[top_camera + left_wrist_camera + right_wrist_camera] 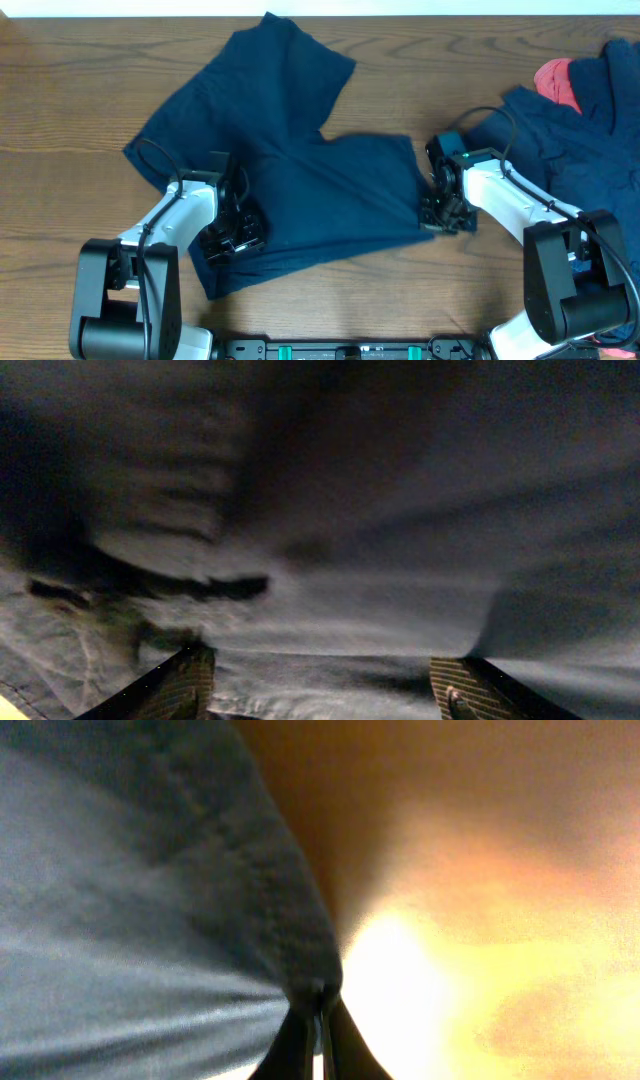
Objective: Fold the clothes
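Observation:
A navy-blue pair of shorts (300, 180) lies spread on the wooden table, one leg toward the far left and the other toward the right. My left gripper (232, 238) rests on its near-left part. In the left wrist view its fingers (325, 680) are wide apart with fabric (330, 560) between them. My right gripper (440, 212) is at the shorts' right edge. In the right wrist view its fingers (320, 1040) are pinched shut on the hem (290, 935). More navy garments (590, 140) and a pink-red piece (558, 82) lie piled at the far right.
The wooden table (60, 110) shows bare wood to the left of the shorts and along the near edge. The right arm's cable loops over the pile's left side. The table's far edge runs just behind the shorts' upper leg.

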Robot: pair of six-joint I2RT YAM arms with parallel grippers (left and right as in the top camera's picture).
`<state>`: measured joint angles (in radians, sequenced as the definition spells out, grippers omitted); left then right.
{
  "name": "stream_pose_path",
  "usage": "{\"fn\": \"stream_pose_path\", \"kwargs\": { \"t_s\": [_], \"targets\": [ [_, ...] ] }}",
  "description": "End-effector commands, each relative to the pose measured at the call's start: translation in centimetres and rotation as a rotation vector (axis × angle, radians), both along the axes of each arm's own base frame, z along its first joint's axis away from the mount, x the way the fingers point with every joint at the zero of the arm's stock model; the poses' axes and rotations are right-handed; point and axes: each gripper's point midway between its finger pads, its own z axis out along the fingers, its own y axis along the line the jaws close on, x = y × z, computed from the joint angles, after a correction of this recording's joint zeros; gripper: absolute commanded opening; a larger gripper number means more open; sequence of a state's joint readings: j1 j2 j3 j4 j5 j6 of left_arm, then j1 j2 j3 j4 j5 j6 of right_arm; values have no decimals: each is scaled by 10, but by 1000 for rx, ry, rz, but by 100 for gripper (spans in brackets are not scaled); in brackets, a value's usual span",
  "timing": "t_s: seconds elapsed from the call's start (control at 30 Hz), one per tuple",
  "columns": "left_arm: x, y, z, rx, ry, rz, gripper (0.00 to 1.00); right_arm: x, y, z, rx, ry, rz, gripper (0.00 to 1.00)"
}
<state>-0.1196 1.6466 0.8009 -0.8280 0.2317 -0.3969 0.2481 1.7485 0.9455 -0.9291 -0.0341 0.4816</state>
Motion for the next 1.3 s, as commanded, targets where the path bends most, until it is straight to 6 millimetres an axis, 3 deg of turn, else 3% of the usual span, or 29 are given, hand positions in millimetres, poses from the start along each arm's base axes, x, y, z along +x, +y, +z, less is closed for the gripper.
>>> {"fn": "stream_pose_path", "kwargs": {
  "t_s": [0.0, 0.13, 0.3, 0.4, 0.5, 0.6, 0.63, 0.7, 0.73, 0.77, 0.83, 0.93, 1.1, 1.27],
  "targets": [
    [-19, 21, -19, 92, 77, -82, 71, -10, -81, 16, -432, -45, -259, 1],
    [-27, 29, -17, 135, 109, -94, 71, -15, -82, 30, -423, -48, -237, 1],
    [-27, 29, -17, 136, 109, -94, 71, -27, -44, 33, -235, 7, -131, 1],
    [-26, 30, -17, 139, 106, -95, 71, -35, -28, 33, -175, 42, -89, 6],
    [-25, 31, -18, 146, 101, -96, 71, -39, -29, 34, -192, 51, -94, 10],
    [-23, 36, -18, 175, 92, -103, 72, -32, -42, 37, -258, 11, -176, 17],
    [-22, 36, -18, 175, 89, -103, 72, -27, -47, 38, -277, -14, -192, 18],
    [-18, 35, -18, 174, 77, -102, 72, -4, -57, 43, -303, -108, -205, 52],
    [-16, 35, -18, 173, 69, -101, 72, 11, -56, 44, -285, -159, -186, 64],
    [-15, 35, -18, 173, 64, -101, 72, 29, -51, 45, -245, -217, -135, 65],
    [-11, 34, -19, 171, 47, -99, 72, 71, -22, 46, -74, -353, 72, 70],
    [-7, 34, -20, 171, 30, -97, 72, 109, 12, 55, 91, -515, 274, 70],
    [-4, 34, -21, 171, 20, -89, 72, 144, 19, 62, 98, -653, 281, 66],
    [-3, 33, -21, 170, 16, -89, 72, 150, 34, 41, 175, -636, 306, 68]
  ]
}}
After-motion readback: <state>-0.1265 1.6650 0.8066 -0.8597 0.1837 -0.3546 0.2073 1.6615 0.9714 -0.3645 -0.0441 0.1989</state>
